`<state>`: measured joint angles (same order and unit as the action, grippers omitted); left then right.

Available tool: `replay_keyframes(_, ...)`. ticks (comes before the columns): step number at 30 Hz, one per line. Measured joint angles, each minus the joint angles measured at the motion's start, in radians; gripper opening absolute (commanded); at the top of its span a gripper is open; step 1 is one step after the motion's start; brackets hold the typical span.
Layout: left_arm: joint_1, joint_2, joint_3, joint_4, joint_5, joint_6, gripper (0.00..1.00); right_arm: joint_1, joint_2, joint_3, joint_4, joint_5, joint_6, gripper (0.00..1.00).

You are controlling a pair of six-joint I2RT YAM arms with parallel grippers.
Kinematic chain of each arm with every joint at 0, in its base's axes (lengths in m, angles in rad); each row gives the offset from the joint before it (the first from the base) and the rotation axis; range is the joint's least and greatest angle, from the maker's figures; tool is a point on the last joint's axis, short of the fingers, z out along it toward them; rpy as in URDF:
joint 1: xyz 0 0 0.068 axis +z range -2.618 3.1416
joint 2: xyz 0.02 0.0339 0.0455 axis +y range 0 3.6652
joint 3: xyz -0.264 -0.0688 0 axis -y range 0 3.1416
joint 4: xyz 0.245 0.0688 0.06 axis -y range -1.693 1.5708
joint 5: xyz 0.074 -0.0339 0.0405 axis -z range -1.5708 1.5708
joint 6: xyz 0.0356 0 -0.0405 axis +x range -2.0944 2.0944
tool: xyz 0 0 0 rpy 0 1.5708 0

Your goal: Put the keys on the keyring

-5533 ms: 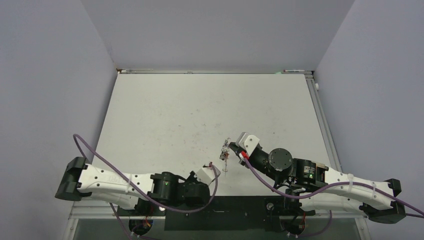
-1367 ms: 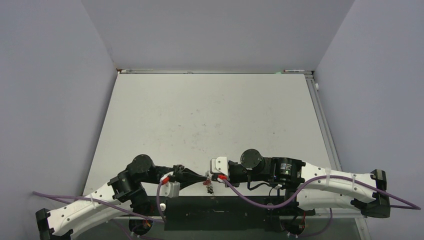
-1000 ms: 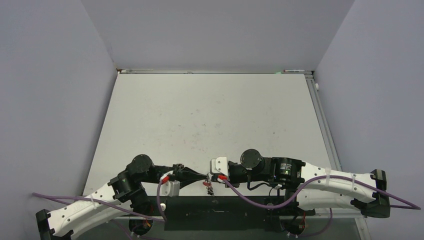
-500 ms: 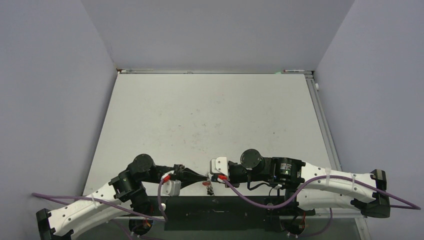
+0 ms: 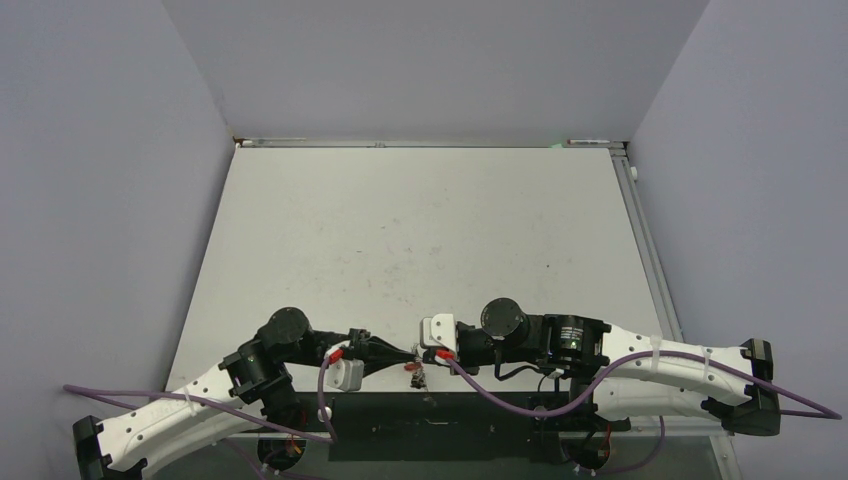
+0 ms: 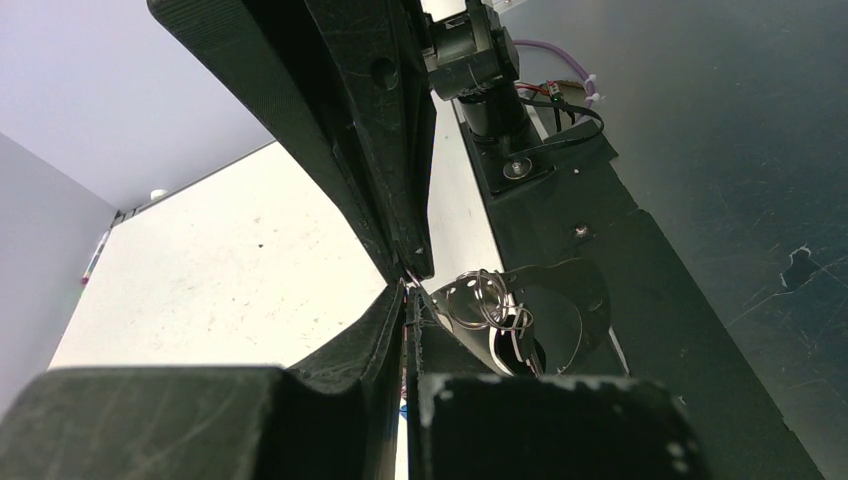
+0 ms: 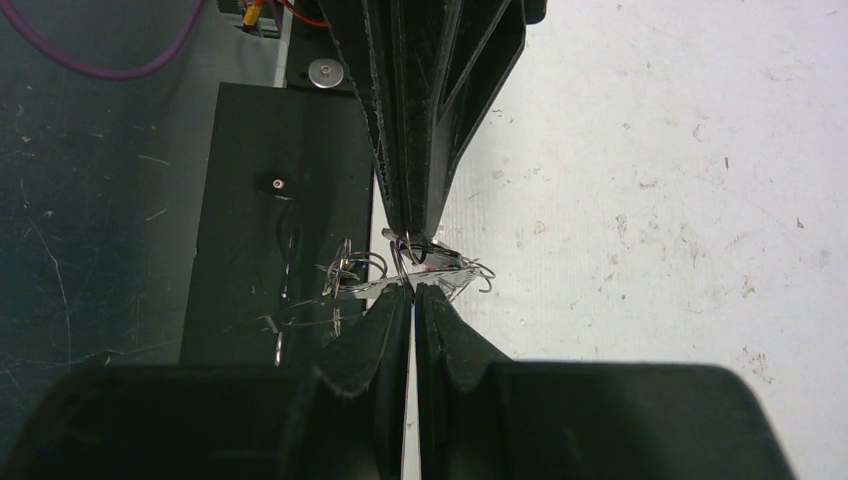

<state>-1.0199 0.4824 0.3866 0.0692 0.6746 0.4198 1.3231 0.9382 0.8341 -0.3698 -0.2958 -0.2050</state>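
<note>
Top external: left gripper (image 5: 405, 352) and right gripper (image 5: 424, 354) meet tip-to-tip high above tabletop (image 5: 400, 230) near edge, both pinched tight on keyring (image 7: 352, 272) wire tangle between them.

We look down on the white table (image 5: 420, 230) from high above and behind the arm bases, facing its far wall and set far enough back to take in both arms whole. Our left wrist camera sits close behind the left gripper (image 6: 406, 300) and faces along its fingers toward the right arm's base, while our right wrist camera looks just as closely past the right gripper (image 7: 412, 292) the opposite way. All three views share the table's near edge, above which the fingertips meet at the keyring (image 6: 488, 300).
</note>
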Motion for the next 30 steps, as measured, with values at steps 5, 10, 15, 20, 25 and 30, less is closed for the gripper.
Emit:
replay_keyframes(5,0.0,-0.001,-0.001,0.0,0.005,-0.002,0.0,0.0,-0.006,0.0,0.0,0.011,0.002,0.05)
replay_keyframes(10,0.001,0.0,-0.001,0.002,0.012,-0.005,0.0,0.0,-0.044,0.0,0.001,0.021,0.006,0.05)
replay_keyframes(15,0.001,0.0,-0.001,0.002,0.015,-0.009,0.0,0.001,-0.055,0.0,0.001,0.026,0.007,0.05)
replay_keyframes(20,0.001,-0.001,-0.001,0.002,0.015,-0.01,0.21,0.001,-0.055,0.0,0.001,0.027,0.007,0.05)
replay_keyframes(25,0.001,-0.018,-0.016,0.019,-0.005,-0.027,0.66,0.002,-0.055,0.0,0.001,0.032,0.007,0.05)
replay_keyframes(30,0.002,-0.074,-0.063,0.072,-0.058,-0.079,0.66,0.007,-0.061,0.0,0.002,0.046,0.007,0.05)
